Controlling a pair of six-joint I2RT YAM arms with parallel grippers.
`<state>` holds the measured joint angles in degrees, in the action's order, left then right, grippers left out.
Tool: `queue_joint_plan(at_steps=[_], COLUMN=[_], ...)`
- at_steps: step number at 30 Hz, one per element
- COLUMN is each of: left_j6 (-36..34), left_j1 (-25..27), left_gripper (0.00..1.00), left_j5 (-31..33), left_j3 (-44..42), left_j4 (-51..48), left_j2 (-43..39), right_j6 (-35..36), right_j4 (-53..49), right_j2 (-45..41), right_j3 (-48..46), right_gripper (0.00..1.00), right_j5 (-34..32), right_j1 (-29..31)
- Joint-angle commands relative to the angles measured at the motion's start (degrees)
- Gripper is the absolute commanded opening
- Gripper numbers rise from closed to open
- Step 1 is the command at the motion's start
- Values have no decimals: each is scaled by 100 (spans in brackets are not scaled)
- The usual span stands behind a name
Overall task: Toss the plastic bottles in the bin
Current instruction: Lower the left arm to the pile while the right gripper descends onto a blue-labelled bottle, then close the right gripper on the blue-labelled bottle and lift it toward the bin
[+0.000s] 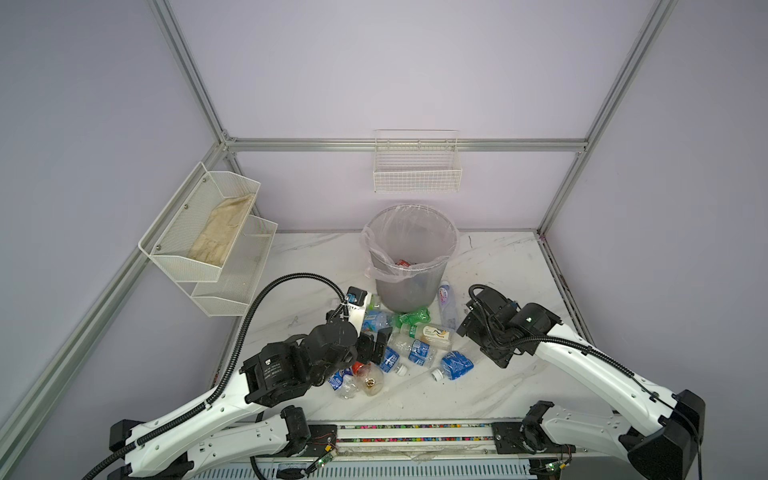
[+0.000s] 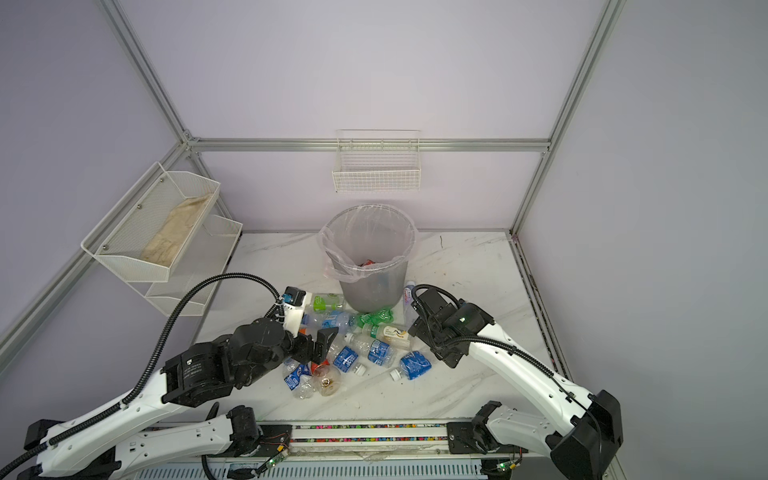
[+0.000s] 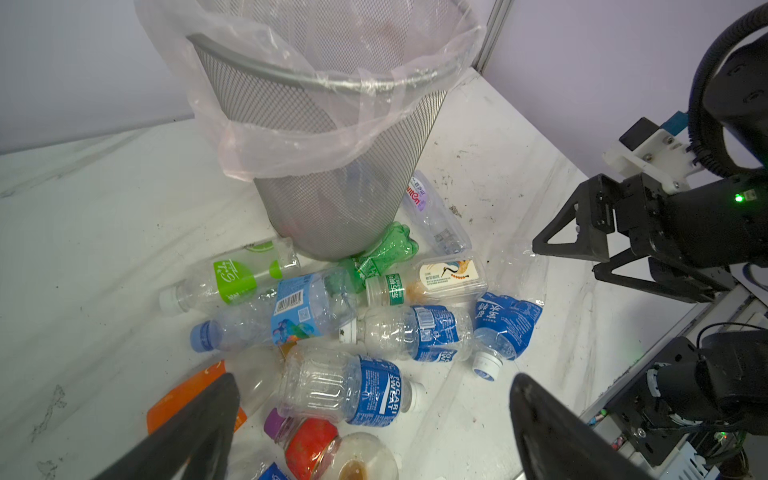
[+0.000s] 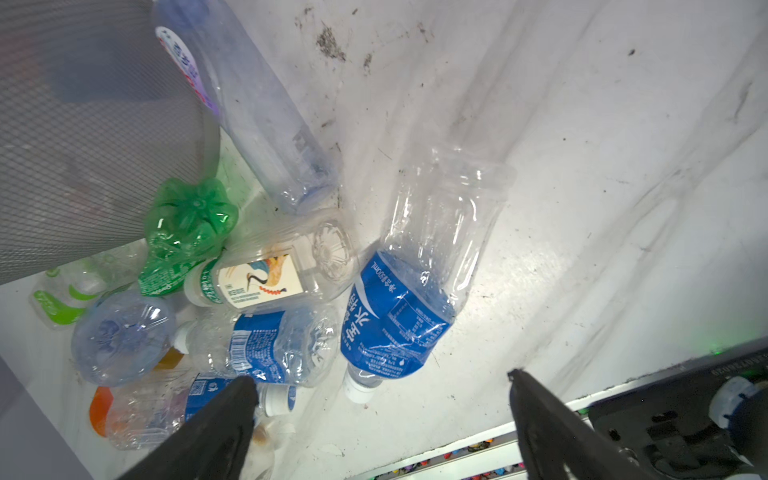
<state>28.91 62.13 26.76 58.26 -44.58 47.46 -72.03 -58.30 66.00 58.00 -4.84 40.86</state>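
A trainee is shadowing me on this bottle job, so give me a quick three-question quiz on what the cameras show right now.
1. True or false: the left gripper is shut on a bottle.
2. Which of these lies against the foot of the bin? A) the all-green bottle B) the red-label bottle C) the white wire basket
3. Fill in: the jaws of the right gripper stand ___.

Key: 1 false, its jaws are open and hold nothing; 2 A; 3 open.
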Motion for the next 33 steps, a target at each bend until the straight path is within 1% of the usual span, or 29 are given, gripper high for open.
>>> queue_joint_plan(at_steps=[1,12,19,25,29,33], left_j6=[543,1273,1588,1713,1806,1906], left_j1=[185,830,1121,1255,1302,1343], left_gripper=[99,99,99,99,99,99], left_j5=[239,549,723,835,848,848], left_j3=[-353,-889,-1069,-1161,-1256,-1351], left_j4=[79,46,54,46,47,46], left_j2=[-134,-113,-88,-117,-163,-195], right_j6=[-323,-304,-299,-231,-218,-99], right_j4=[185,787,1024,1347,1573,1971], right_j2=[27,334,490,628,724,940], right_j3=[-160,-711,-993,-1235,-1388,-1522], right_gripper=[96,93,91,88,84,81], right_j5=[27,158,216,288,287,313], right_j1=[-8,-119,-260,-376,-412,-464])
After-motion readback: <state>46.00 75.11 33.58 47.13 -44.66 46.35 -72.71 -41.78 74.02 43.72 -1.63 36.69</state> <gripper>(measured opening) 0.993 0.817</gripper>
